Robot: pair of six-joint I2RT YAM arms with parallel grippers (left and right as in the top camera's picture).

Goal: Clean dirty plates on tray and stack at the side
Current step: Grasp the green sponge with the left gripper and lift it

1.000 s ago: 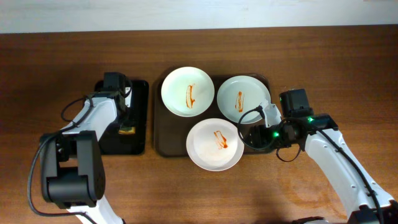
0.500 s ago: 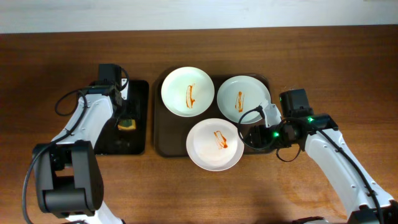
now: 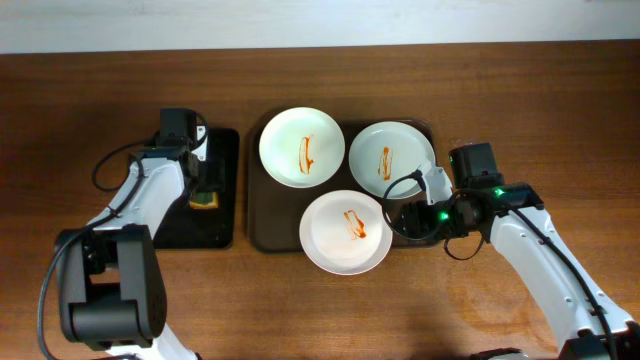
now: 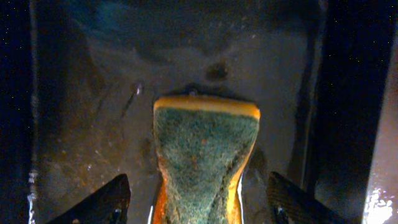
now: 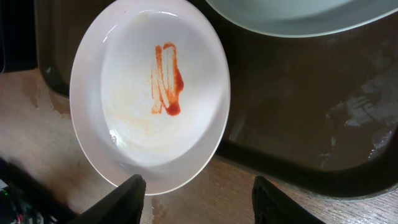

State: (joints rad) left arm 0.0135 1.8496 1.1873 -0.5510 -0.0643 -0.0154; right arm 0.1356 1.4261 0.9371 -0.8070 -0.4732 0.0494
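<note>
Three white plates, each with an orange-red smear, lie on the dark brown tray (image 3: 266, 228): one at the far left (image 3: 302, 147), a pale blue-grey one at the far right (image 3: 392, 158), and a near one (image 3: 346, 231) overhanging the tray's front rim. My right gripper (image 3: 408, 220) is open and empty, just right of the near plate (image 5: 149, 93); its fingers (image 5: 199, 202) hover over the wood by that plate's rim. My left gripper (image 3: 200, 188) is open over the black tray (image 3: 218, 228), its fingers (image 4: 199, 208) either side of a green-and-yellow sponge (image 4: 205, 155), not gripping it.
The narrow black tray stands left of the brown tray, and its floor (image 4: 93, 124) looks wet. The sponge (image 3: 204, 201) lies in it. Bare brown table (image 3: 500, 90) surrounds both trays. The blue-grey plate's edge (image 5: 298, 15) shows at the top of the right wrist view.
My left arm has shifted slightly toward the far end of the black tray, and the sponge with it. The right arm and the plates have not moved.
</note>
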